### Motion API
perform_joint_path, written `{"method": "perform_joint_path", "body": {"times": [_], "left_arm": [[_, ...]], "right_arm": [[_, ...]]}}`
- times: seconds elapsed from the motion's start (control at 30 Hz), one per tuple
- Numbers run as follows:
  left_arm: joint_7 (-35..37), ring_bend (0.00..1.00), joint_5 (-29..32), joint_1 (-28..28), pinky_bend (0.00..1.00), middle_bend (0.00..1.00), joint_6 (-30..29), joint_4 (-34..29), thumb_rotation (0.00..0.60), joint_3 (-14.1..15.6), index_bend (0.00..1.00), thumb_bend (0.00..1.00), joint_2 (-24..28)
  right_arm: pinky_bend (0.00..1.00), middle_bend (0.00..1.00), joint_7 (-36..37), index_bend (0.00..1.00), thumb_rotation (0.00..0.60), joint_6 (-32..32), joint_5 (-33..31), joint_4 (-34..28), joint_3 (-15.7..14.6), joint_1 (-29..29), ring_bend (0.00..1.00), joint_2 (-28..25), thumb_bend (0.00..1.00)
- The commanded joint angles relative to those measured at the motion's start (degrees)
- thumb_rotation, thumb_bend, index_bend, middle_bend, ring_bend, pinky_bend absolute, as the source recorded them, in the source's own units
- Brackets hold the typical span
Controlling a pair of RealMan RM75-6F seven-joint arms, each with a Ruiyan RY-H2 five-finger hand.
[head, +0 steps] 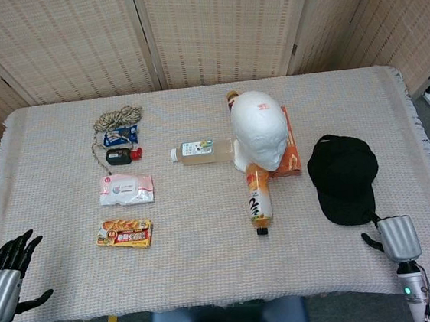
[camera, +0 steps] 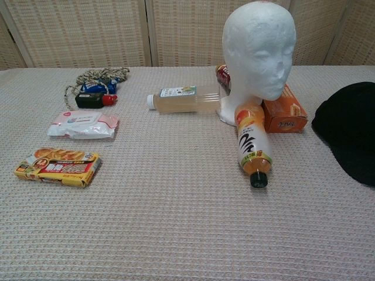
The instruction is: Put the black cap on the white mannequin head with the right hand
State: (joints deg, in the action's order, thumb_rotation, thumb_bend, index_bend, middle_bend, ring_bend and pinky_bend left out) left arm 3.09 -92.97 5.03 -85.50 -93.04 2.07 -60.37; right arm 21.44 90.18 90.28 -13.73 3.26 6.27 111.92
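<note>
Near the right edge of the worktop (head: 212,284) the black cap (head: 344,178) lies flat, brim toward the front edge, just beside the white mannequin head (head: 259,129) but apart from it, with an orange box (head: 292,153) between the two; at the front right corner the right hand (head: 396,238) is at the edge of the brim, holding nothing, a finger or two showing at its side, though whether they are spread or curled I cannot tell from above; at the front left corner the left hand (head: 3,279) waits with fingers apart and empty.

The step in hand appears to be the reach for the cap. It would go best by taking the stiff brim, pinched from above and below, since the soft crown would likely fold; lift well clear before swinging toward the head, because an orange bottle (head: 258,199) leans against its base and could roll if brushed; bring the crown's opening down over the top of the head, brim over the face.
</note>
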Motion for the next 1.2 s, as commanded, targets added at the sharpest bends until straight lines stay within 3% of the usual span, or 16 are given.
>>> {"method": "perform_joint_path", "body": {"times": [0.03, 1.2], "left_arm": [[0.2, 0.00, -0.1, 0.0, 0.12, 0.00, -0.1, 0.0, 0.600, 0.0, 0.11, 0.10, 0.1], [-0.2, 0.00, 2.4, 0.1, 0.12, 0.00, -0.1, 0.8, 0.600, -1.6, 0.12, 0.10, -0.6]], "right_arm": [[1.00, 1.00, -0.1, 0.44, 0.600, -0.3, -0.3, 0.8, -0.1, 0.3, 1.00, 0.7, 0.14], [1.00, 1.00, -1.9, 0.40, 0.600, -8.4, -5.1, 5.7, 2.6, 5.8, 1.00, 6.6, 0.21]]}}
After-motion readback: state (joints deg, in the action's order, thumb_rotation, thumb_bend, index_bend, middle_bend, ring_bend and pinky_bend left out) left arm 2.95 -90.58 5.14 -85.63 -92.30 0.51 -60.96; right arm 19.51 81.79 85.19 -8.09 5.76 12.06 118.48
